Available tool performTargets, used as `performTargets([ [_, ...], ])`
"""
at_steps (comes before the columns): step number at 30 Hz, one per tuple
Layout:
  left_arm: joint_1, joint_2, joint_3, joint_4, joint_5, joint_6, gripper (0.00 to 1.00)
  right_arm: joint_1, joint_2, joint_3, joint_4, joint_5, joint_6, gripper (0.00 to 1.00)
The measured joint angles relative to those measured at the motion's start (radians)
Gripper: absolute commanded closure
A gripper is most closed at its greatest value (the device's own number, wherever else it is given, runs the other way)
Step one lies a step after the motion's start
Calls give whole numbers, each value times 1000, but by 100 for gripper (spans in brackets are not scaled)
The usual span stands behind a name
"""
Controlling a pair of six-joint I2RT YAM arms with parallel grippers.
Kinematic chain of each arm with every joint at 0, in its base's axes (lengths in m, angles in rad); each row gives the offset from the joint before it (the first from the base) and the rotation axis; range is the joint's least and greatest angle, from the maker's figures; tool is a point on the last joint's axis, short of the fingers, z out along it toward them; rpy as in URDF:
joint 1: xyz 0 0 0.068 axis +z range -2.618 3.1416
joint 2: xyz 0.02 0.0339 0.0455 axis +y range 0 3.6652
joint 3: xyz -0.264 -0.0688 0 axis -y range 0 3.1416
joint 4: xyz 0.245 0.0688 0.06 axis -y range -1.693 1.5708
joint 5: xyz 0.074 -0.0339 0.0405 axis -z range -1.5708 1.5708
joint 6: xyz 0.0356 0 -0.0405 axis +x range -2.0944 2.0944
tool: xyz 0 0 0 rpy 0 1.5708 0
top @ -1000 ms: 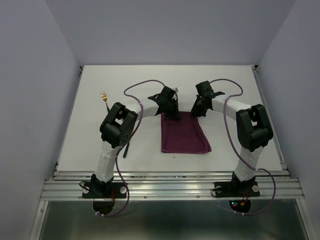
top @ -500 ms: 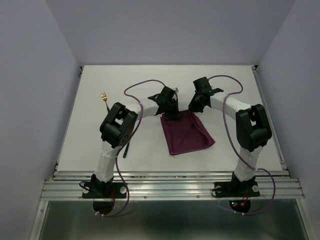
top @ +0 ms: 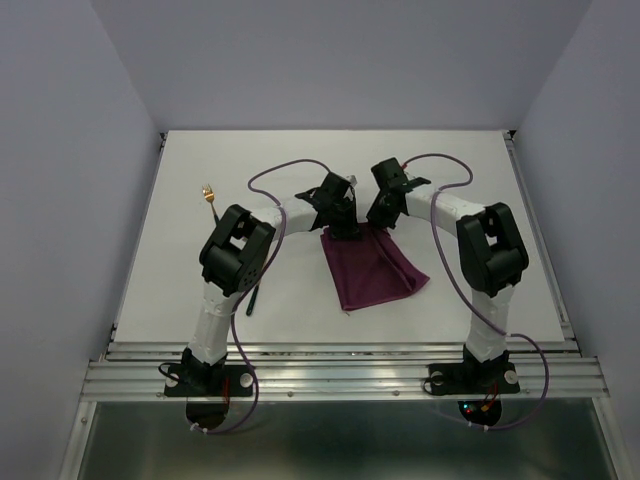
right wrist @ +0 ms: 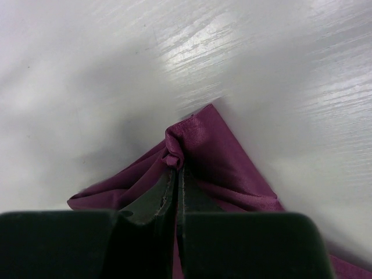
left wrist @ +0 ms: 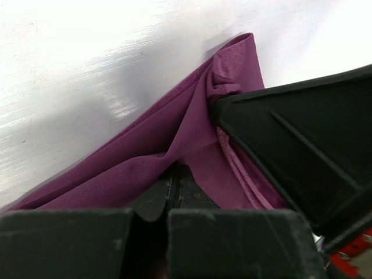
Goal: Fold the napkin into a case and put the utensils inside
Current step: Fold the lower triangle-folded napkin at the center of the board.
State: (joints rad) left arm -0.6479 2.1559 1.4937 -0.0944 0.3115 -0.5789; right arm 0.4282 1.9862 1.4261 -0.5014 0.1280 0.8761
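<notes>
The plum-purple napkin (top: 375, 272) lies folded mid-table, its far edge lifted and bunched between both grippers. My left gripper (top: 346, 229) is shut on the napkin's (left wrist: 139, 163) far left corner, the cloth pinched at the jaw tips (left wrist: 174, 170). My right gripper (top: 381, 221) is shut on the far right corner of the napkin (right wrist: 224, 157), with a small roll of cloth at its tips (right wrist: 176, 168). The two grippers stand close together. A gold fork head (top: 208, 192) lies far left. A dark slim handle (top: 251, 299) pokes out below the left arm's elbow.
The right gripper's black finger (left wrist: 296, 151) fills the right side of the left wrist view, touching the cloth. The left arm's elbow (top: 238, 250) hangs over the utensils' area. Purple cables (top: 280, 172) loop over the far table. A metal rail (top: 340, 352) runs along the near edge.
My right gripper has moved left toward the left gripper, pulling its corner with it. The napkin's far edge has narrowed and the cloth now lies skewed, its near right corner swung outward.
</notes>
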Motion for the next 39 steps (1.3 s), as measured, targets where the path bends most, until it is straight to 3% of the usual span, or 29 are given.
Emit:
performTargets([
  [13, 2, -5, 0, -5, 2, 36, 100, 14, 64, 67, -76, 95, 77, 99],
  [22, 34, -33, 0, -91, -29, 82, 100, 19, 135, 198, -229, 130, 175, 99],
  [29, 69, -68, 0, -158, -65, 105, 100, 19, 126, 182, -260, 166, 298, 99],
  [35, 88, -106, 0, -184, -84, 119, 95, 19, 115, 177, -365, 209, 454, 99],
  [39, 86, -129, -2, -191, -79, 120, 86, 19, 116, 185, -438, 212, 528, 99],
])
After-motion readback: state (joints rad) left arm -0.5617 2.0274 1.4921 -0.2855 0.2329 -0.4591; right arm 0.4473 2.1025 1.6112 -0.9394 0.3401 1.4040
